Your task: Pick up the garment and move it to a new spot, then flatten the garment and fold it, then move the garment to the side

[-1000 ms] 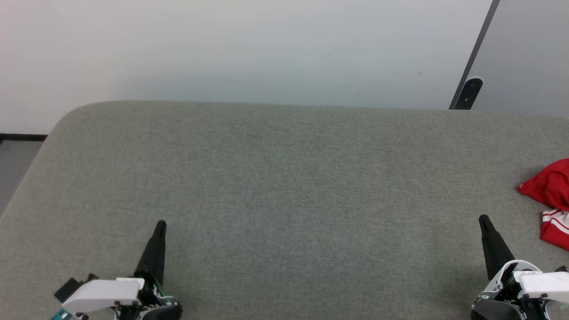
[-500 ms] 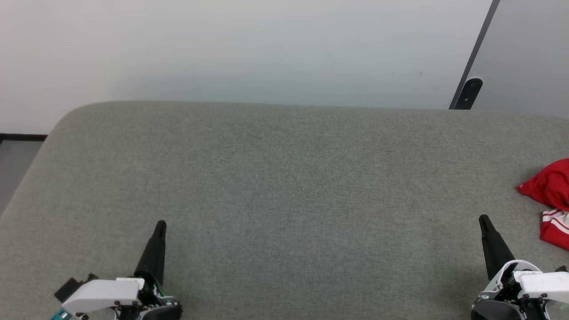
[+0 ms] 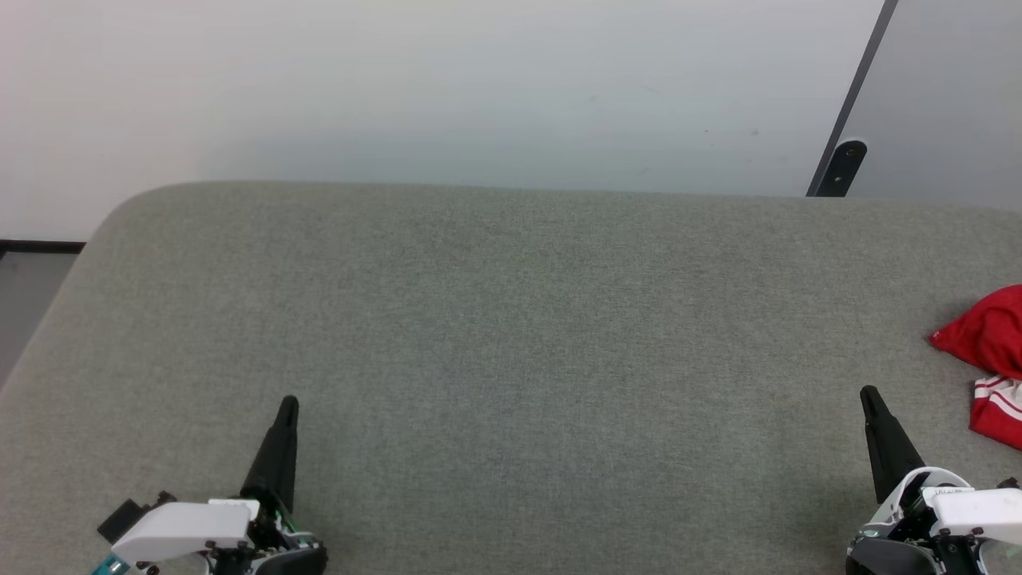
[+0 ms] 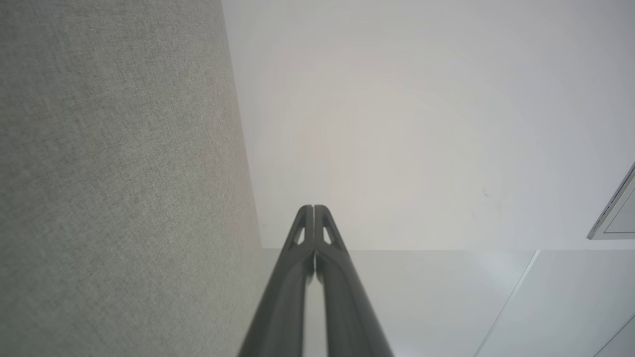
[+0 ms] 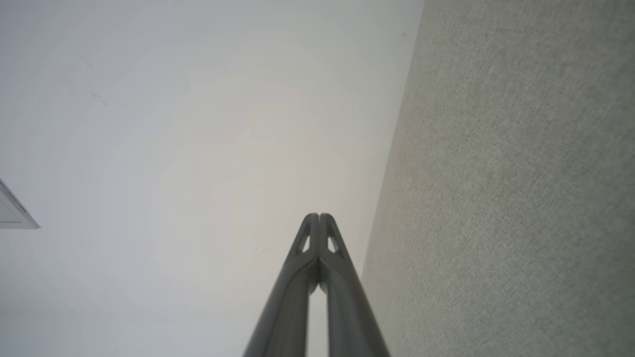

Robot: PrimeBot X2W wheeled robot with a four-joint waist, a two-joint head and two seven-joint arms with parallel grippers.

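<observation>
The garment is a crumpled red shirt with red-white striped trim, lying at the far right edge of the head view and cut off by it. My right gripper is shut and empty, a little left of and below the garment, apart from it. At the lower left, my left gripper is shut with nothing in it, far from the garment. In the wrist views both pairs of fingertips press together: left gripper, right gripper.
A wide grey fabric surface spreads before me, with a rounded back-left corner. Behind it is a pale wall, and a dark bracket at the back right. A strip of floor lies beyond the left edge.
</observation>
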